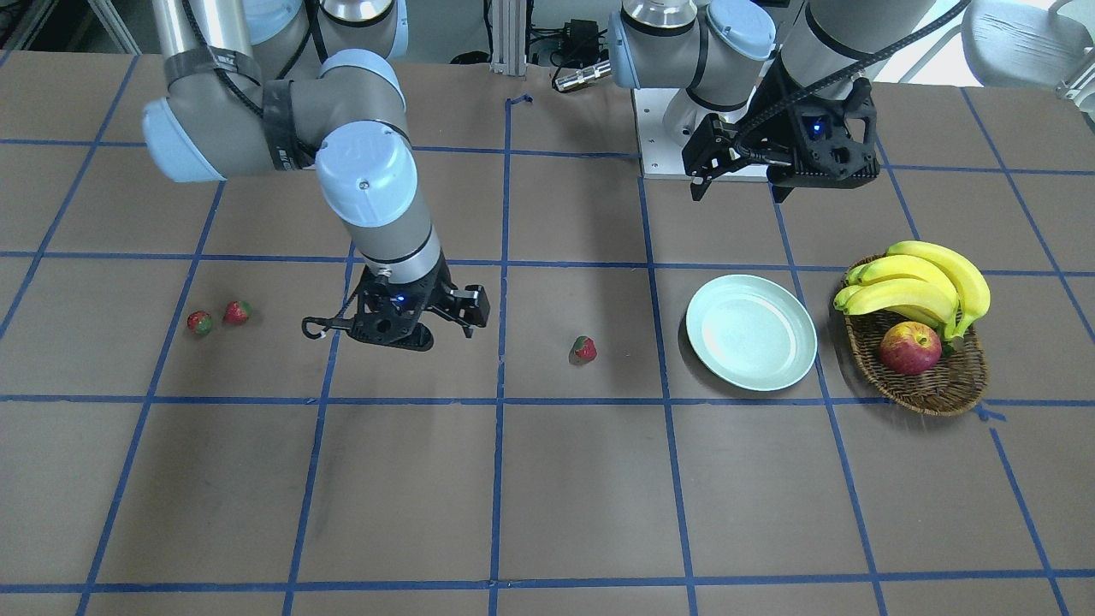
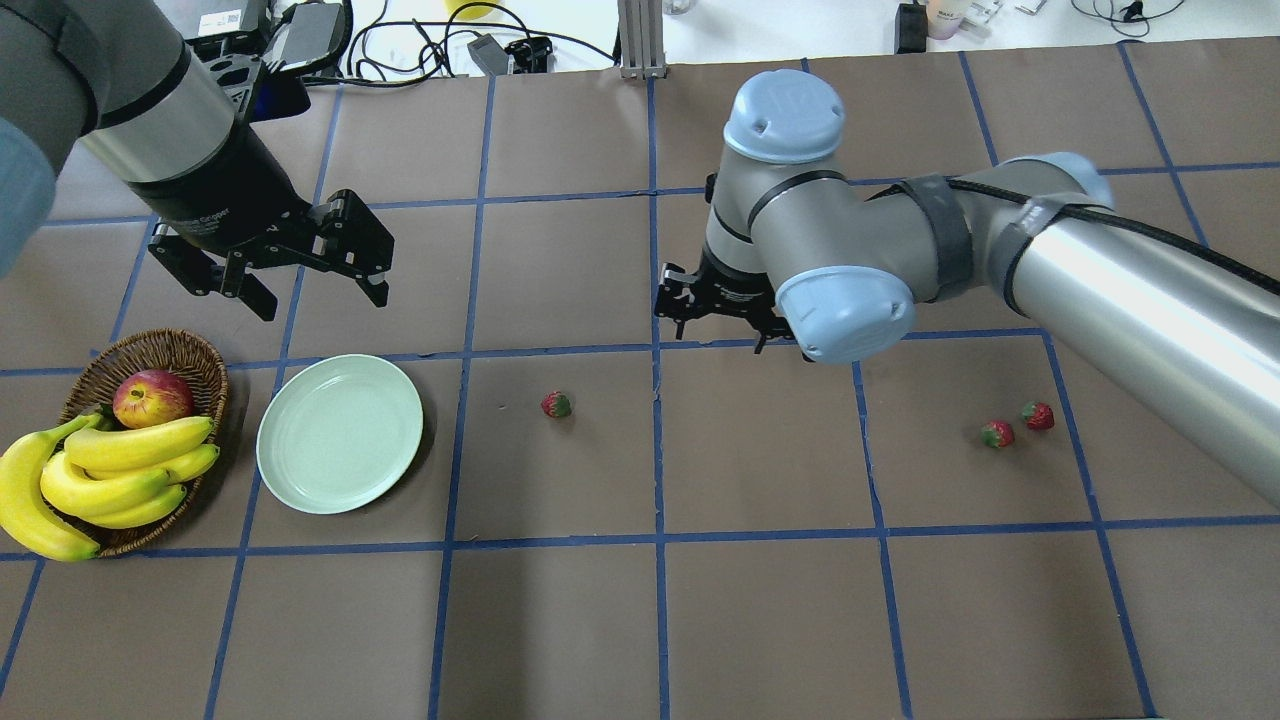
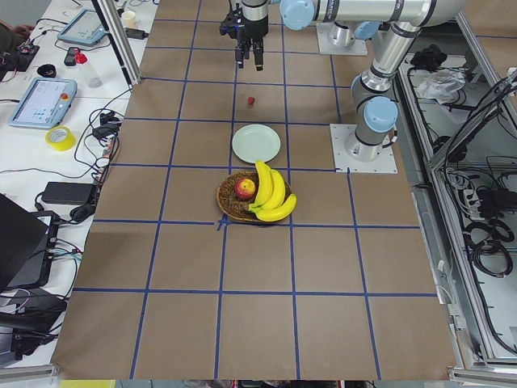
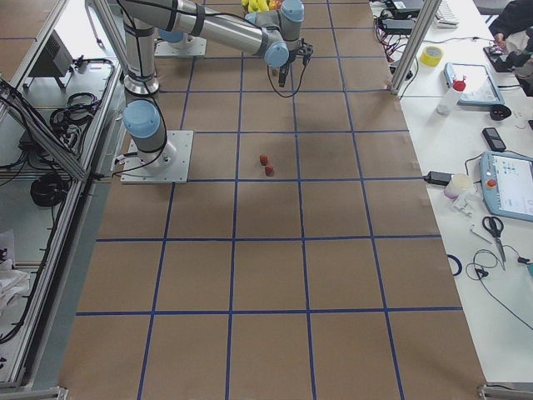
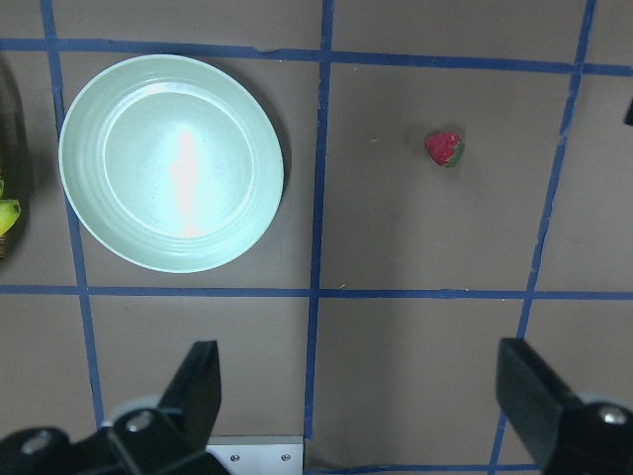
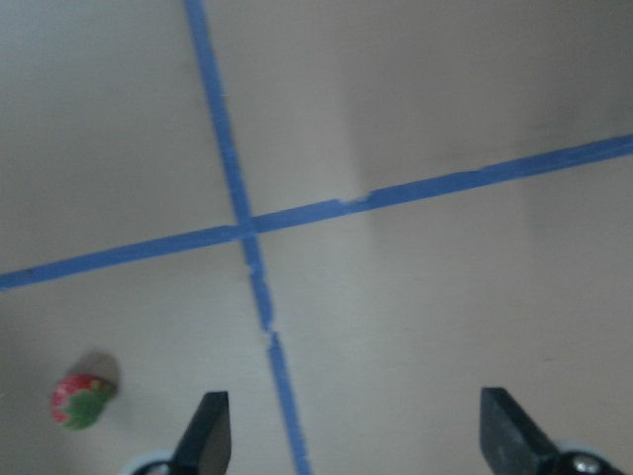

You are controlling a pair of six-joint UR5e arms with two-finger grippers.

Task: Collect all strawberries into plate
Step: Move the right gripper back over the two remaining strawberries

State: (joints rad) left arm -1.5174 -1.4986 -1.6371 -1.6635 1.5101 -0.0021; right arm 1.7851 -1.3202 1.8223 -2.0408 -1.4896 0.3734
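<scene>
Strawberry 1 (image 2: 556,405) lies on the table (image 2: 760,620) at 3 o'clock of the plate (image 2: 340,433) in the overhead view, near it but apart. Strawberry 2 (image 2: 997,434) and strawberry 3 (image 2: 1038,415) sit just beside each other, much farther out at 3 o'clock. The left gripper (image 2: 322,300) hangs released, jaws spread, at 12 o'clock of the plate. The right gripper (image 6: 354,416) is spread too, grasping nothing, at 2 o'clock of strawberry 1.
</scene>
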